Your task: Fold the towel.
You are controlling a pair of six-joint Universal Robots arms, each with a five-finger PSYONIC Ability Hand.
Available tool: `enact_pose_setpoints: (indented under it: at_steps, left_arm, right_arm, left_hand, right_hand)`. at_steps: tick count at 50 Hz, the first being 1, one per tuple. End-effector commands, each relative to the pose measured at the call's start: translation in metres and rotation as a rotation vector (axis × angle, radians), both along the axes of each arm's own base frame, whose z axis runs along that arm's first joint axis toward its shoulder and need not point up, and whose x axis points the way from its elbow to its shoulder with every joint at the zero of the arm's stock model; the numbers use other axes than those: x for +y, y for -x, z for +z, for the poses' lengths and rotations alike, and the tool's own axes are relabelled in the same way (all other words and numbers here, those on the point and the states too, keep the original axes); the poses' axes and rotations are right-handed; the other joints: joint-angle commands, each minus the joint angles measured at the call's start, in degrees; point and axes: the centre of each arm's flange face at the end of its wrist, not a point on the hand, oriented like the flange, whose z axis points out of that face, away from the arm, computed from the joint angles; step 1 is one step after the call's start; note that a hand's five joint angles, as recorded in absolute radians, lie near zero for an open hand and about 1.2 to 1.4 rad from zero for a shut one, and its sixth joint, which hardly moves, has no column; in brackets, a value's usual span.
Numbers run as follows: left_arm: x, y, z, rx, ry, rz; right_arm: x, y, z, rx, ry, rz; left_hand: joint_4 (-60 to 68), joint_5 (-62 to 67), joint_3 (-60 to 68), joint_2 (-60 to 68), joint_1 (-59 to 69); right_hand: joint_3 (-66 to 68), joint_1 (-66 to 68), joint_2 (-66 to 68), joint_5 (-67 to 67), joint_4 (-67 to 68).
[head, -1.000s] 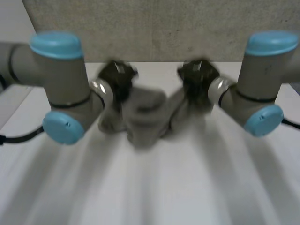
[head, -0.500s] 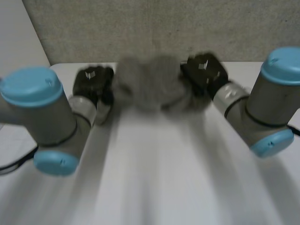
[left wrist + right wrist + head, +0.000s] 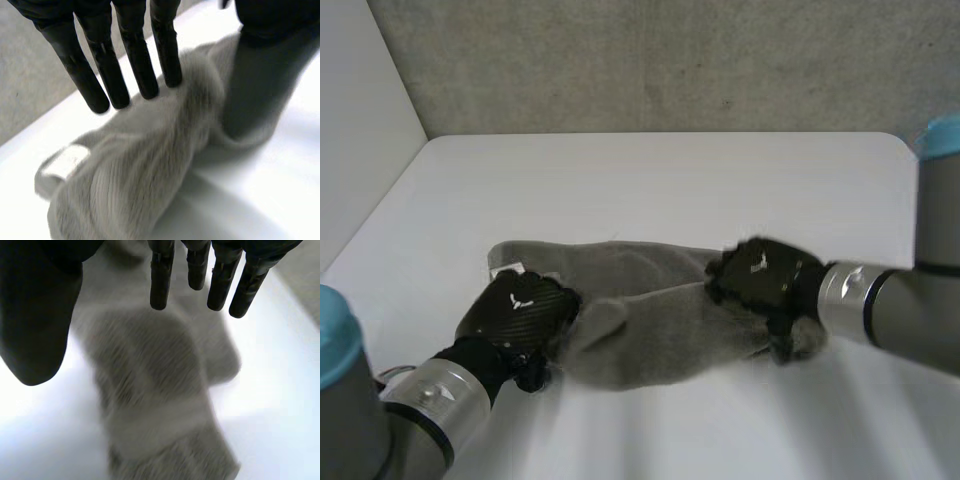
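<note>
Towel [image 3: 650,330] lies bunched on the bench [image 3: 670,190], my left hand [image 3: 520,315] and right hand [image 3: 765,280] at its ends, fingers straight, holding nothing.

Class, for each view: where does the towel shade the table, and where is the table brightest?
Head view: the towel leaves a soft shadow along its near edge; the table beyond is evenly lit. Left wrist view: a darker shadow sits under the towel's raised fold, with bright table beside it. Right wrist view: the table glows white beside the towel, with only faint shading.
</note>
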Motion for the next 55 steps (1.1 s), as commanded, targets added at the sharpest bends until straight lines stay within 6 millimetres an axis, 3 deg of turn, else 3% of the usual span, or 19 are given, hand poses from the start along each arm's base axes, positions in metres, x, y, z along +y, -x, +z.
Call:
enact_pose_setpoints:
  at_steps: [1, 4, 8, 10, 13, 21, 29, 36, 38, 43, 47, 49, 55]
  left_arm:
    - [-0.015, 0.008, 0.025, 0.063, 0.061, -0.019]
    - [-0.028, 0.012, 0.023, 0.054, 0.064, -0.008]
    - [-0.052, 0.017, 0.017, 0.047, 0.06, 0.019]
    - [-0.074, 0.017, 0.005, 0.029, 0.033, 0.053]
    - [-0.089, 0.019, -0.008, 0.011, 0.005, 0.066]
    - [-0.107, 0.019, -0.037, -0.092, -0.027, 0.053]
    - [-0.11, 0.015, -0.058, -0.272, -0.023, -0.012]
    - [-0.109, 0.013, -0.063, -0.326, -0.034, -0.029]
    - [-0.108, 0.012, -0.063, -0.33, -0.041, -0.027]
    - [-0.11, 0.013, -0.059, -0.324, -0.028, -0.019]
    - [-0.112, 0.013, -0.054, -0.323, -0.012, -0.006]
    - [-0.115, 0.011, -0.047, -0.323, 0.009, 0.022]
    - [-0.119, 0.01, -0.035, -0.314, 0.048, 0.056]
  right_arm:
    - [-0.026, -0.008, 0.033, -0.223, -0.02, -0.094]
    - [-0.045, -0.014, 0.018, -0.233, -0.068, -0.134]
    - [-0.054, -0.019, 0.007, -0.222, -0.078, -0.15]
    - [-0.059, -0.02, -0.001, -0.211, -0.088, -0.168]
    - [-0.071, -0.021, -0.017, -0.192, -0.112, -0.218]
    - [-0.085, -0.021, -0.054, -0.135, -0.163, -0.274]
    - [-0.086, -0.022, -0.069, -0.114, -0.192, -0.276]
    - [-0.086, -0.019, -0.074, -0.108, -0.206, -0.282]
    - [-0.086, -0.018, -0.075, -0.108, -0.209, -0.285]
    - [-0.086, -0.017, -0.074, -0.11, -0.211, -0.29]
    - [-0.085, -0.017, -0.072, -0.111, -0.208, -0.289]
    - [-0.084, -0.017, -0.071, -0.114, -0.212, -0.287]
    - [-0.084, -0.018, -0.069, -0.117, -0.204, -0.278]
  left_hand:
    - [-10.18, -20.48, -10.97, -10.95, -9.72]
    - [-12.69, -22.98, -13.47, -13.45, -12.22]
    - [-15.9, -26.2, -16.69, -16.67, -15.44]
    - [-16.07, -26.36, -16.86, -16.84, -15.6]
    - [-16.07, -26.36, -16.86, -16.84, -15.6]
    - [-16.91, -27.2, -17.7, -17.68, -16.44]
    - [-16.75, -27.04, -17.53, -17.51, -16.28]
    - [-10.35, -20.64, -11.14, -11.12, -9.88]
    - [4.03, -6.27, 3.24, 3.26, 4.49]
    - [21.57, 11.28, 20.78, 20.8, 22.04]
    - [27.16, 16.87, 26.37, 26.4, 27.63]
    - [36.53, 26.24, 35.74, 35.76, 37.0]
    - [38.58, 28.28, 37.79, 37.81, 39.04]
  right_hand:
    - [-3.57, -3.73, -4.04, -3.5, -4.31]
    - [-3.57, -3.73, -4.04, -3.5, -4.31]
    - [-3.57, -3.73, -4.04, -3.5, -4.31]
    - [-3.57, -3.73, -4.04, -3.5, -4.31]
    - [-3.57, -3.73, -4.04, -3.5, -4.31]
    - [-3.57, -3.73, -4.04, -3.5, -4.31]
    - [-3.15, -3.31, -3.62, -3.08, -3.89]
    - [14.51, 14.35, 14.04, 14.58, 13.77]
    - [28.23, 28.07, 27.76, 28.31, 27.49]
    - [46.08, 45.92, 45.61, 46.16, 45.34]
    - [53.87, 53.71, 53.4, 53.95, 53.13]
    - [64.25, 64.09, 63.78, 64.33, 63.51]
    - [66.43, 66.27, 65.96, 66.5, 65.69]
